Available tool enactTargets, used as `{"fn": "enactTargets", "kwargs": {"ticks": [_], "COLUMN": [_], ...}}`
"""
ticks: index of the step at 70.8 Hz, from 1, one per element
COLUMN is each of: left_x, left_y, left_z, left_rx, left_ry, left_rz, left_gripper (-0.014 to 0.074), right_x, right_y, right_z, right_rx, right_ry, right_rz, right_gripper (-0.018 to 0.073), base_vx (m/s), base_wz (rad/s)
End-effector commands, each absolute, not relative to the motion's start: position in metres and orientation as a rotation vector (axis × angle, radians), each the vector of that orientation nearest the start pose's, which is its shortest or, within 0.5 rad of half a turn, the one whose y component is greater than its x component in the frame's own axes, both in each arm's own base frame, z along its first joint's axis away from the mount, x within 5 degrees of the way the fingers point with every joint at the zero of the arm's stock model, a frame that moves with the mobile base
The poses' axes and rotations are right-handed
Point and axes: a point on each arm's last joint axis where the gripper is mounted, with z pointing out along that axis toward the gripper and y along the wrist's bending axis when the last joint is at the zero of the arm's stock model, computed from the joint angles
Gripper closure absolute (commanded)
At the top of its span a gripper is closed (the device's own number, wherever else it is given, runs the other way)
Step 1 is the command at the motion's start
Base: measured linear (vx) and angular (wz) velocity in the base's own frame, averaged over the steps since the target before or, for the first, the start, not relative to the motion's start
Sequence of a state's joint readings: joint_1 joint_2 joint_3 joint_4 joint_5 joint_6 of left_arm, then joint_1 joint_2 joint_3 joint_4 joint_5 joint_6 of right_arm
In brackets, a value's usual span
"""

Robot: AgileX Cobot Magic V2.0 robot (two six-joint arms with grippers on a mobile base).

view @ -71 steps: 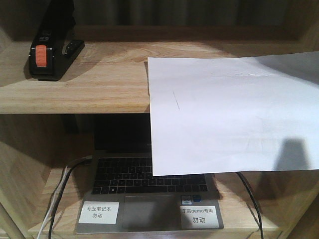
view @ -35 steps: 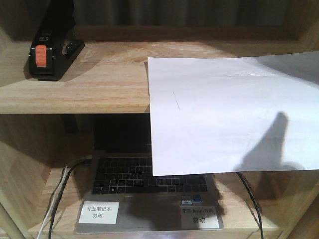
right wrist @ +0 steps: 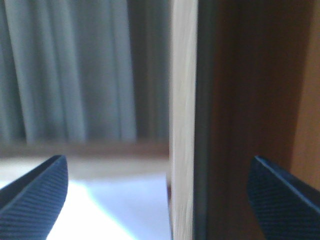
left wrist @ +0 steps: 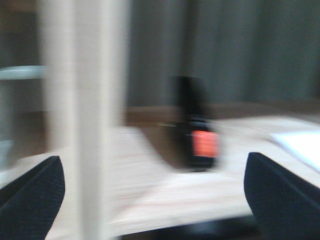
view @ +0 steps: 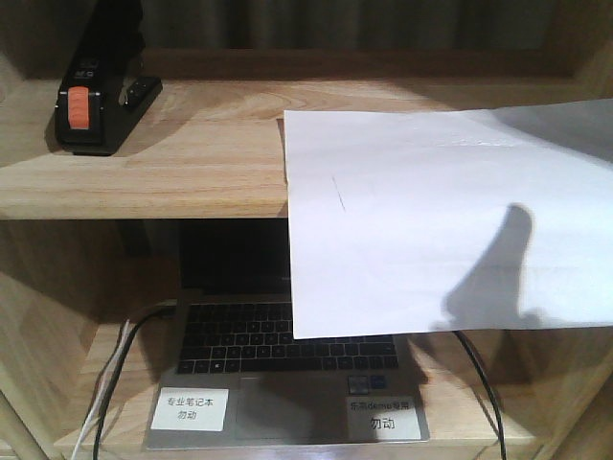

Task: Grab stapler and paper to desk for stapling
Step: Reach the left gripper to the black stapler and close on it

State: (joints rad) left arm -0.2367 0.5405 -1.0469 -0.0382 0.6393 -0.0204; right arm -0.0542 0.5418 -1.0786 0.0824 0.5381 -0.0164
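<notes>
**Two open grippers, two shelf uprights close by**

Both risks lay at the upper shelf board (view: pixel 172 163). The paper (view: pixel 431 220) rested on the board's right part with much of the sheet hanging past its front edge. A clumsy brush there could probably have slid it off. The right gripper (right wrist: pixel 160 200) pointed level at that end of the board with its jaws spread wide and empty. The right upright (right wrist: pixel 182 125) filled the middle of its view, so a straight advance risked striking wood.

The stapler (view: pixel 96 91) stood at the board's left end, orange patch outward. The left gripper (left wrist: pixel 152 200) faced it just above board level, jaws apart and holding nothing. The left upright (left wrist: pixel 82 125) was near its left finger. That view was blurred, so a clipped post or toppled stapler seemed possible. The desk was out of view.
</notes>
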Motion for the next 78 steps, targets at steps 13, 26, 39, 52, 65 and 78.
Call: {"fn": "enactTargets", "kwargs": {"ticks": [13, 26, 39, 52, 65, 78], "left_x": [0.088, 0.112, 0.135, 0.15, 0.152, 0.158], "left_y": [-0.043, -0.064, -0.081, -0.09, -0.091, -0.092], "left_z": [0.468, 0.461, 0.457, 0.453, 0.454, 0.469], "left_rx": [0.329, 0.394, 0.414, 0.414, 0.408, 0.401], "left_ry": [1.521, 1.56, 1.566, 1.571, 1.55, 1.551], "left_rz": [-0.378, -0.43, -0.449, -0.445, -0.448, -0.421], "left_gripper": [-0.0105, -0.0099, -0.0087, -0.0084, -0.0078, -0.0064], "right_x": [0.059, 0.059, 0.059, 0.059, 0.059, 0.059], "right_y": [0.0, 0.0, 0.0, 0.0, 0.0, 0.0], "right_z": [0.488, 0.488, 0.488, 0.488, 0.488, 0.488], "right_rx": [0.045, 0.045, 0.045, 0.045, 0.045, 0.045], "right_ry": [1.385, 1.385, 1.385, 1.385, 1.385, 1.385], "right_rz": [0.019, 0.019, 0.019, 0.019, 0.019, 0.019], "right_gripper": [-0.0082, 0.0004, 0.0073, 0.0112, 0.0126, 0.0126], "base_vx": [0.0, 0.0, 0.0, 0.0, 0.0, 0.0], "base_wz": [0.0, 0.0, 0.0, 0.0, 0.0, 0.0]}}
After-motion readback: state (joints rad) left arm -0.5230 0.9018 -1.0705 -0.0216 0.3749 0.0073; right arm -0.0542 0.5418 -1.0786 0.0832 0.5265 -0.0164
